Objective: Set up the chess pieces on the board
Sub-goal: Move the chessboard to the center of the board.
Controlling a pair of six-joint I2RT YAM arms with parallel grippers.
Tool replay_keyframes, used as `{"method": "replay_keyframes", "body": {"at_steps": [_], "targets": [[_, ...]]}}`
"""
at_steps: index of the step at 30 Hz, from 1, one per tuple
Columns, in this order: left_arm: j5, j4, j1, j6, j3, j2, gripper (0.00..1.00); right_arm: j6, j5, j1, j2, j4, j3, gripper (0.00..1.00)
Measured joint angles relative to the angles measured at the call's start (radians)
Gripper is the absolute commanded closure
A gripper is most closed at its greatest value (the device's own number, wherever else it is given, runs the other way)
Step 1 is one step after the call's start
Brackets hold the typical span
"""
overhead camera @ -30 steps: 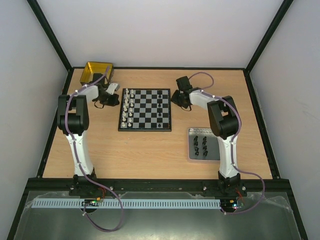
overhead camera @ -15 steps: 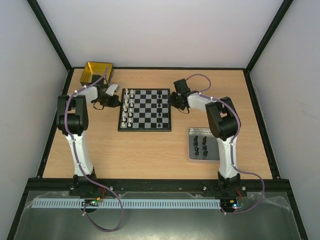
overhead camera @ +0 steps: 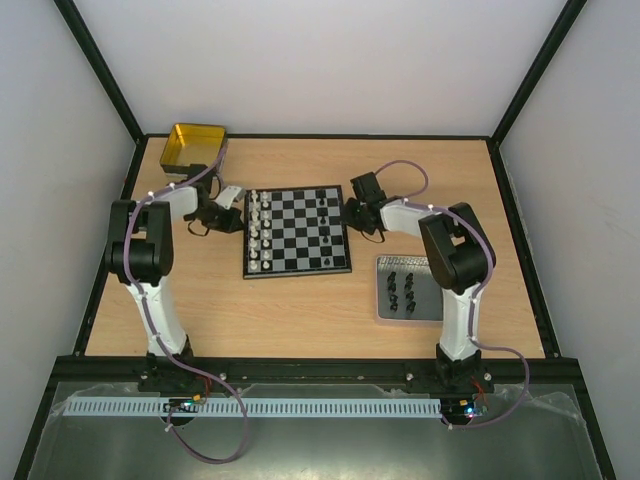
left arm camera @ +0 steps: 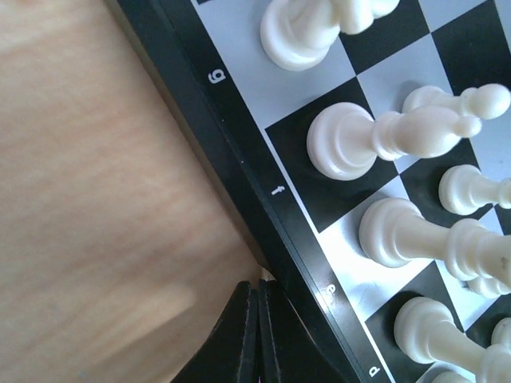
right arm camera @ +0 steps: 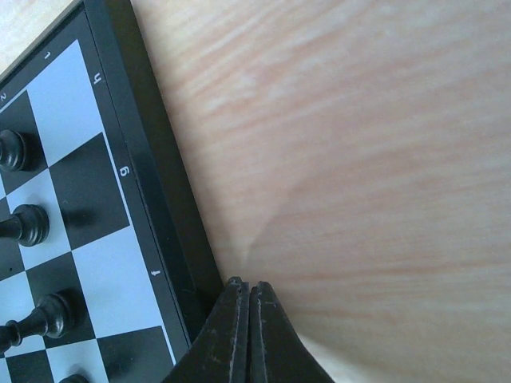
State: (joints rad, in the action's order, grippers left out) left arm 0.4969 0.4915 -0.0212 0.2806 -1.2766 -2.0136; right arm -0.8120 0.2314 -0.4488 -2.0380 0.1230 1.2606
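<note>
The board (overhead camera: 297, 232) lies mid-table, slightly skewed. White chess pieces (overhead camera: 258, 225) fill its two left columns, and a few black ones (overhead camera: 318, 203) stand on its right side. My left gripper (overhead camera: 240, 221) is shut and empty, its tip against the board's left border. In the left wrist view, the shut left gripper (left arm camera: 257, 291) meets the black border (left arm camera: 239, 175) beside white pieces (left arm camera: 375, 140). My right gripper (overhead camera: 349, 215), shut and empty, touches the right border. The right wrist view shows the right gripper (right arm camera: 248, 289) at the border (right arm camera: 160, 183) near black pawns (right arm camera: 28, 223).
A dark grey tray (overhead camera: 385, 312) with several black pieces (overhead camera: 400, 290) lies at the right front of the board. A yellow tin (overhead camera: 192, 145) stands at the back left corner. Black frame rails edge the wooden table.
The board has slid toward the near edge and a little to the right, turning slightly. Both shut grippers have moved nearer along with it, staying at its side borders.
</note>
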Motion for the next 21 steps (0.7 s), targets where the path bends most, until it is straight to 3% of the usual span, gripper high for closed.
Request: {"method": "replay_keyframes", "body": {"at_steps": [21], "targets": [[-0.137,0.002,-0.059,0.091,0.259,0.219,0.98,0.0,-0.061,-0.169,0.302,-0.033,-0.392,0.98]]}}
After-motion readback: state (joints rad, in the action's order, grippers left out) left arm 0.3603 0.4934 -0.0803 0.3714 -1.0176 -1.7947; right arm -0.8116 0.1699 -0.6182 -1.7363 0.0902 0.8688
